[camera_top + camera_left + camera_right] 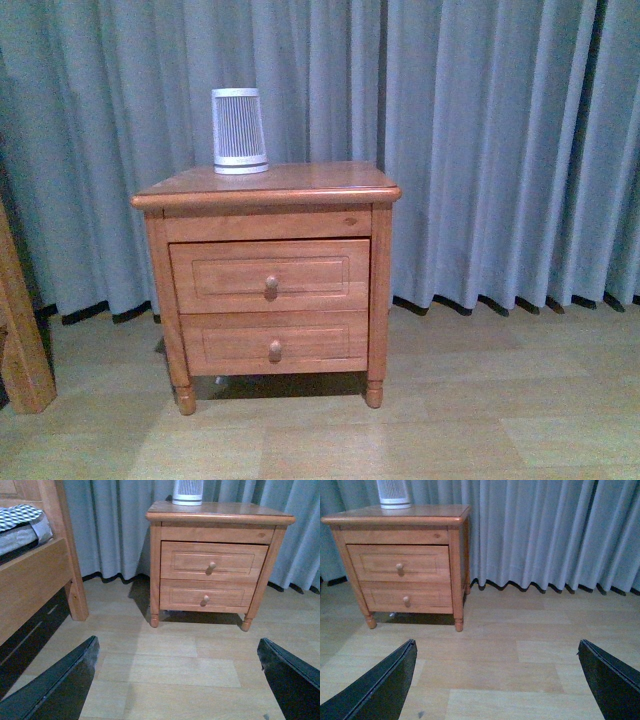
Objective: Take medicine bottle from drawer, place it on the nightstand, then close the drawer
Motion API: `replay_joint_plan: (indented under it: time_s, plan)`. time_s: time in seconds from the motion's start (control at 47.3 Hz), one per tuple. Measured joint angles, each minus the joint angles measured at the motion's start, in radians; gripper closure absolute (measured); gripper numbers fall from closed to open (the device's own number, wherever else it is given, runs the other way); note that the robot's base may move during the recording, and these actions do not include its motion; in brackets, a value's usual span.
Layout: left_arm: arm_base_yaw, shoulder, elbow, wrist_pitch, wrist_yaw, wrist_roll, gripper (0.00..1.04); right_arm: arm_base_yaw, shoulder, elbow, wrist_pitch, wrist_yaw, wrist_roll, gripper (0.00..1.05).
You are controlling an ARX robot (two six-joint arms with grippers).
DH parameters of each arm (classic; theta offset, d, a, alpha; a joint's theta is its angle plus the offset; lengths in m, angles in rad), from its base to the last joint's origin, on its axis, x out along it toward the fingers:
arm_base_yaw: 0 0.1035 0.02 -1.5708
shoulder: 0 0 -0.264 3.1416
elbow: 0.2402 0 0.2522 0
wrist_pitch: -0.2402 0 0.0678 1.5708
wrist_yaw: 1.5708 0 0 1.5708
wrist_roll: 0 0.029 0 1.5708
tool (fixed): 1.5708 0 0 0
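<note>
The nightstand (266,187) stands on the wooden floor before a grey curtain. Its upper drawer (270,275) is shut, with a round knob (271,286). It also shows in the left wrist view (214,561) and the right wrist view (398,563). The medicine bottle is hidden. My left gripper (177,652) is open and empty, well short of the nightstand over the floor. My right gripper (497,652) is open and empty, over the floor, short of the nightstand and to its right. Neither arm shows in the front view.
A large white ribbed cylinder device (239,130) stands on the nightstand top at the back left. The lower drawer (274,343) is shut. A wooden bed frame (37,575) with bedding stands left of the nightstand. Grey curtain (490,140) hangs behind.
</note>
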Motion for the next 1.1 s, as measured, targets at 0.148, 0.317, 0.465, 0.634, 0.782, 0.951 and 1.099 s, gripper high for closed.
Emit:
replay_joint_plan:
  time_s: [0.148, 0.317, 0.465, 0.634, 0.782, 0.951, 1.099]
  plan:
    - [0.0, 0.0, 0.0, 0.0, 0.0, 0.0, 0.07, 0.0, 0.0, 0.0, 0.0, 0.0, 0.0, 0.07]
    - [0.0, 0.0, 0.0, 0.0, 0.0, 0.0, 0.07, 0.0, 0.0, 0.0, 0.0, 0.0, 0.0, 0.07]
    - [0.0, 0.0, 0.0, 0.0, 0.0, 0.0, 0.07, 0.0, 0.0, 0.0, 0.0, 0.0, 0.0, 0.07]
    - [0.0, 0.0, 0.0, 0.0, 0.0, 0.0, 0.07, 0.0, 0.0, 0.0, 0.0, 0.0, 0.0, 0.07]
    - [0.013, 0.017, 0.009, -0.023, 0.045, -0.023, 0.07, 0.0, 0.0, 0.0, 0.0, 0.0, 0.0, 0.07]
    - [0.008, 0.509, 0.262, 0.255, 0.207, -0.125, 0.07, 0.0, 0.0, 0.0, 0.0, 0.0, 0.0, 0.07]
    - [-0.058, 0.973, 0.474, 0.611, 0.172, -0.115, 0.07, 0.0, 0.0, 0.0, 0.0, 0.0, 0.0, 0.07]
